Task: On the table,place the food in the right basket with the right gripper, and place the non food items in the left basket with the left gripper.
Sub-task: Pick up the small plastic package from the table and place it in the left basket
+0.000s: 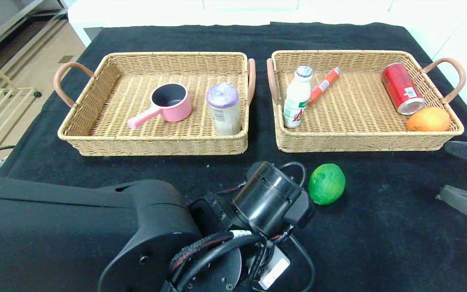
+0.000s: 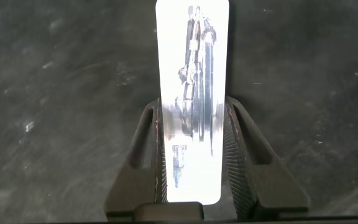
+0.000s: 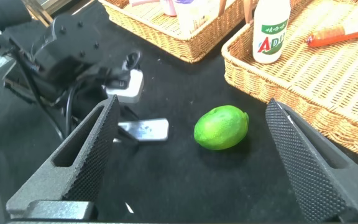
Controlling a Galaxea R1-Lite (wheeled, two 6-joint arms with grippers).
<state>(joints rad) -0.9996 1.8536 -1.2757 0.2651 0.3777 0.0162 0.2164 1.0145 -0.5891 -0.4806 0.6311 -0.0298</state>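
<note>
A green lime (image 1: 326,183) lies on the black table in front of the right basket (image 1: 363,142); it also shows in the right wrist view (image 3: 221,127). My right gripper (image 3: 191,106) is open and empty, with the lime ahead between its fingers, apart from them; in the head view it sits at the right edge (image 1: 466,178). My left gripper (image 2: 192,109) points down at the table and is shut on a flat shiny metal piece (image 2: 191,62), which also shows left of the lime (image 3: 145,129). In the head view the left wrist (image 1: 266,198) hides both.
The left basket (image 1: 152,144) holds a pink pot (image 1: 170,106) and a purple-topped roll (image 1: 223,108). The right basket holds a white bottle (image 1: 297,97), an orange-red tube (image 1: 323,85), a red can (image 1: 402,88) and an orange (image 1: 428,119).
</note>
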